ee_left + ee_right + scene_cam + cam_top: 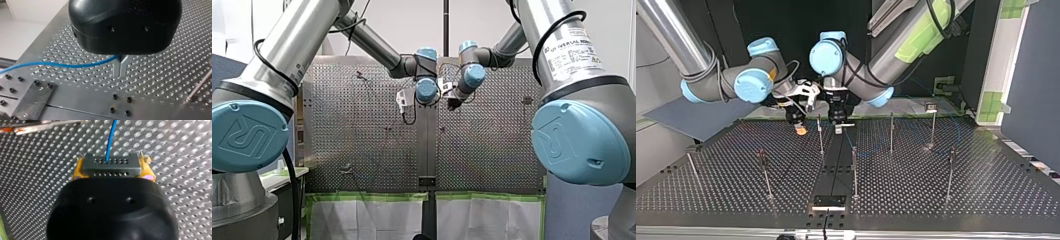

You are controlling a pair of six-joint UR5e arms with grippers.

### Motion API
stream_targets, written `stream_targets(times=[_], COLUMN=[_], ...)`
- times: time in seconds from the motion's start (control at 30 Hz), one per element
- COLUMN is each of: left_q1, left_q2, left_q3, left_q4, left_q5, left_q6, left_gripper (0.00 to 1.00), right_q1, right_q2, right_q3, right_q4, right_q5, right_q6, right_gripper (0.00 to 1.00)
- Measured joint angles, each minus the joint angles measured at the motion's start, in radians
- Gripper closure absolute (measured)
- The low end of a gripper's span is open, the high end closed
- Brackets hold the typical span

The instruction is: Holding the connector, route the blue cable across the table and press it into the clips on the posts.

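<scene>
My right gripper (113, 171) pinches the grey connector (100, 167) between yellow pads, mid far edge of the counter (986, 185) in the top view. The blue cable (62, 65) leaves it crosswise; my left gripper (120, 68), just beside, is pressed together on it, probably nearer the posts (891, 132)

My left arm (297, 45) and my right arm (537, 15) are silver tubes with light-blue joint caps (247, 135) and black cables (268, 65). The right's white label (573, 52) apparently reads Universal Robots. My right gripper (113, 166) has yellow pads (77, 171).
</scene>
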Motion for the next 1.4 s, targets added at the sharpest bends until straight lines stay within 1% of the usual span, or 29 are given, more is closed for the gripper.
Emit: stream_targets(times=[0.3,0.53,0.73,0.87,0.97,1.1,1.2,1.3,1.4], left_q1=[0.022,0.034,0.043,0.047,0.047,0.046,0.044,0.043,0.043], left_q2=[-0.002,-0.004,-0.048,-0.087,-0.115,-0.141,-0.147,-0.148,-0.149], left_q3=[-0.068,-0.127,-0.19,-0.23,-0.258,-0.295,-0.315,-0.309,-0.29], left_q4=[0.068,0.117,0.122,0.152,0.179,0.215,0.241,0.265,0.281], left_q5=[0.067,0.126,0.189,0.229,0.257,0.277,0.282,0.283,0.283], left_q6=[0.002,0.002,0.008,-0.004,-0.011,-0.017,-0.027,-0.045,-0.061], left_gripper=[1.0,1.0,1.0,1.0,1.0,1.0,1.0,1.0,1.0], right_q1=[-0.008,-0.015,-0.015,-0.015,-0.015,-0.015,-0.016,-0.016,-0.016], right_q2=[-0.001,-0.002,-0.002,-0.002,-0.003,-0.003,-0.002,-0.002,-0.001], right_q3=[0.053,0.086,0.091,0.102,0.122,0.156,0.183,0.208,0.219], right_q4=[-0.022,-0.054,-0.072,-0.074,-0.077,-0.096,-0.12,-0.145,-0.164], right_q5=[0.0,0.0,-0.002,-0.003,-0.001,-0.004,-0.013,-0.026,-0.034], right_q6=[0.0,-0.003,-0.007,-0.014,-0.022,-0.031,-0.029,-0.025,-0.023], right_gripper=[1.0,1.0,1.0,1.0,1.0,1.0,1.0,1.0,1.0])
